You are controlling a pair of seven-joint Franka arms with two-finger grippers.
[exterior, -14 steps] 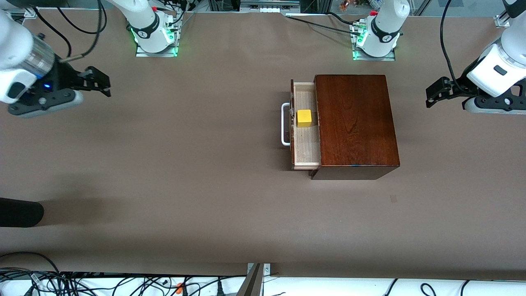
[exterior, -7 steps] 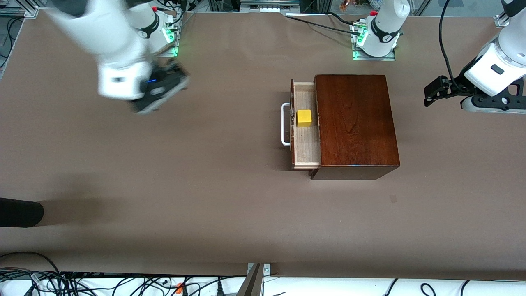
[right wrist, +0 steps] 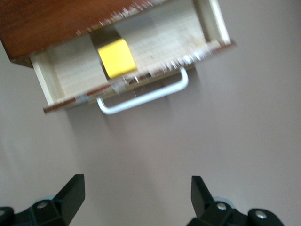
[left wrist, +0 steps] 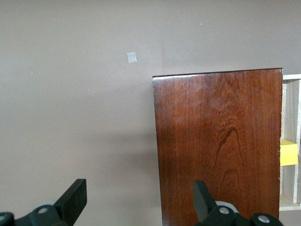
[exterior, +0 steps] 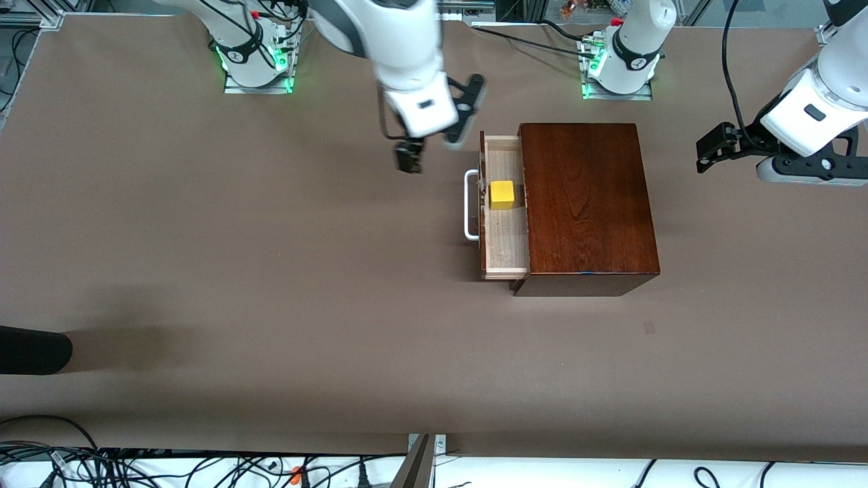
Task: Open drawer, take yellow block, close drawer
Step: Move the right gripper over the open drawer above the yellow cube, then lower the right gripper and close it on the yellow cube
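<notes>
The dark reddish-brown wooden box (exterior: 586,203) stands toward the left arm's end of the table. Its drawer (exterior: 505,237) is pulled partly out, with the white handle (exterior: 468,203) facing the right arm's end. The yellow block (exterior: 502,194) sits in the drawer's pale tray. My right gripper (exterior: 428,150) hangs open and empty over the table just in front of the drawer; its wrist view shows the block (right wrist: 116,57) and handle (right wrist: 146,98) ahead of the gripper (right wrist: 138,195). My left gripper (exterior: 706,154) is open and empty, hovering beside the box's back (left wrist: 216,141).
A black object (exterior: 30,349) pokes in at the table edge at the right arm's end. A small pale mark (exterior: 649,328) lies on the brown tabletop nearer the camera than the box. Cables lie along the near edge.
My right arm has swept fast from its end of the table to just in front of the drawer. My left gripper has barely shifted. Drawer and block are unmoved.
</notes>
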